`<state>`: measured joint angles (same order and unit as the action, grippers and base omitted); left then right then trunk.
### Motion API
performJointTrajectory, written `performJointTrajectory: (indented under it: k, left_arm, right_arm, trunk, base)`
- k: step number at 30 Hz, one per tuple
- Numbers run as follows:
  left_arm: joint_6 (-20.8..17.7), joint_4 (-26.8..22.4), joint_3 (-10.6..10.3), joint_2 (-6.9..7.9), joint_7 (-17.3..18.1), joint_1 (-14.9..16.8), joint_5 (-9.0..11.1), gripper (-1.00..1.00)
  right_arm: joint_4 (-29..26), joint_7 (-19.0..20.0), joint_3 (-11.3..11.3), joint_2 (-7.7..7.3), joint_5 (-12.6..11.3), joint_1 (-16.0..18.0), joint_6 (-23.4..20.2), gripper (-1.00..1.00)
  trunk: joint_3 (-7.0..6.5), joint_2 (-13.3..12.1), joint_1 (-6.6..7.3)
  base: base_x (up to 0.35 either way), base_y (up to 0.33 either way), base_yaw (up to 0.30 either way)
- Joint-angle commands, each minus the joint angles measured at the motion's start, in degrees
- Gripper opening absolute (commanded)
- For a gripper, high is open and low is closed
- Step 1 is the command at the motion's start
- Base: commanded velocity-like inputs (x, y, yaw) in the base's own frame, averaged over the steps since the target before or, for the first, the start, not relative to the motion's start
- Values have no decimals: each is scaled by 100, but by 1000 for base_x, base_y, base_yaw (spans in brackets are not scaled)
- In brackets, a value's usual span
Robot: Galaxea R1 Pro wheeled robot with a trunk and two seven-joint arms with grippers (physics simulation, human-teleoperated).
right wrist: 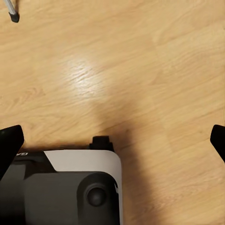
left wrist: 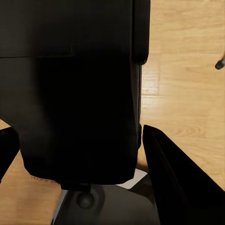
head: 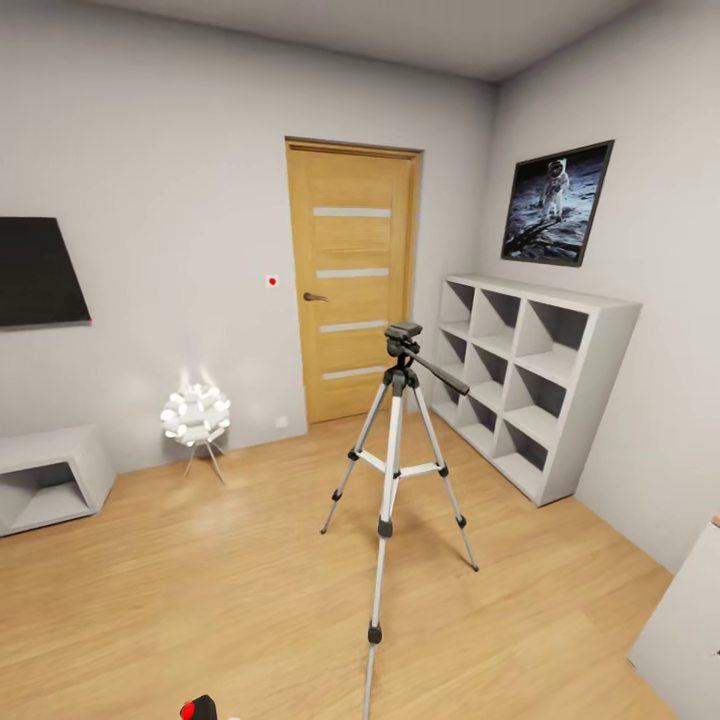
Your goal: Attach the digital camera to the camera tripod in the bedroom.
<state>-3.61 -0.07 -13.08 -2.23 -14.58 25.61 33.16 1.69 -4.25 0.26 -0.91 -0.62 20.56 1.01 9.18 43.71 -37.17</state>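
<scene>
The camera tripod (head: 398, 440) stands on the wood floor in the middle of the bedroom, its black head (head: 404, 338) bare and its pan handle pointing toward the shelf. Only the top of the digital camera (head: 198, 708), with its red button, pokes into the head view's bottom edge. The left wrist view is filled by the black camera body (left wrist: 75, 93), with my left gripper (left wrist: 89, 154) shut on it. My right gripper (right wrist: 112, 140) is open over bare floor with nothing between its fingers. A tripod foot (right wrist: 14, 16) shows at the edge of the right wrist view.
A white cube shelf (head: 530, 380) lines the right wall under an astronaut poster (head: 556, 202). A wooden door (head: 352, 280) is behind the tripod. A white globe lamp (head: 196, 415) and a low white cabinet (head: 50, 478) stand at left. A white furniture corner (head: 690, 620) is near right.
</scene>
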Motion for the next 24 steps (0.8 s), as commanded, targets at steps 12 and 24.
performJointTrajectory:
  k: [12,24]
  left_arm:
    - [-34,-1,-55,-4,5,5,23,-100]
    - [-29,-1,-55,-10,-36,5,24,-100]
  right_arm:
    - [15,-19,1,3,-19,9,21,100]
    - [15,-23,0,1,-37,9,18,100]
  trunk:
    - [8,6,-3]
    - [8,6,-3]
  base:
    - [235,239,0]
    - [162,323,-119]
